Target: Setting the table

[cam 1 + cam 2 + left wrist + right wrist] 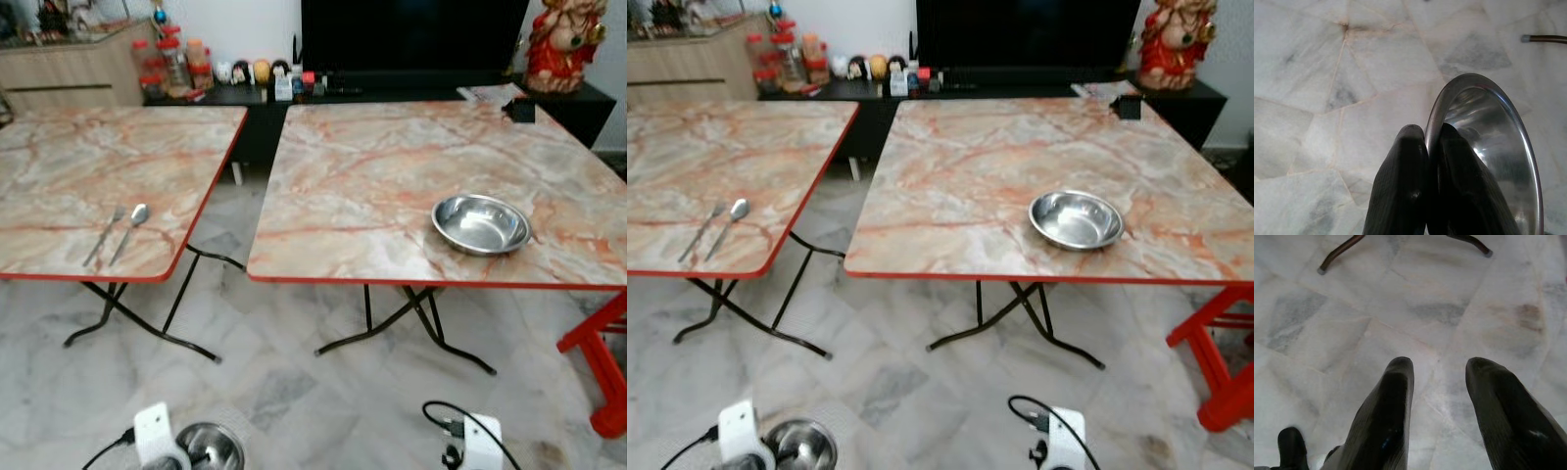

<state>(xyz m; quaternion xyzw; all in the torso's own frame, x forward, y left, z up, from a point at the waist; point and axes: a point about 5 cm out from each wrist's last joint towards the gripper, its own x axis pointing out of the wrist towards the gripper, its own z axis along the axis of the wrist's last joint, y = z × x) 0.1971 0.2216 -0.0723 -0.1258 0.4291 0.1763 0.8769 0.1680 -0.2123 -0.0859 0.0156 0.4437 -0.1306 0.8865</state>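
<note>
Steel bowl [1484, 156], shiny and round, hangs low over marble floor [1327, 73], rim pinched by closed left gripper [1432, 142]; right gripper [1437, 377] gapes empty; another bowl [481, 223] near right table [392, 186] edge

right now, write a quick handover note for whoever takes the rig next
Left gripper: shut on the rim of a steel bowl, held low over the marble floor.
Right gripper: open, empty, hanging low.
Right table: one steel bowl near its front edge.
Left table: fork and spoon side by side near the front.
Left to do: put the carried bowl on a table, probably by the cutlery.
</note>
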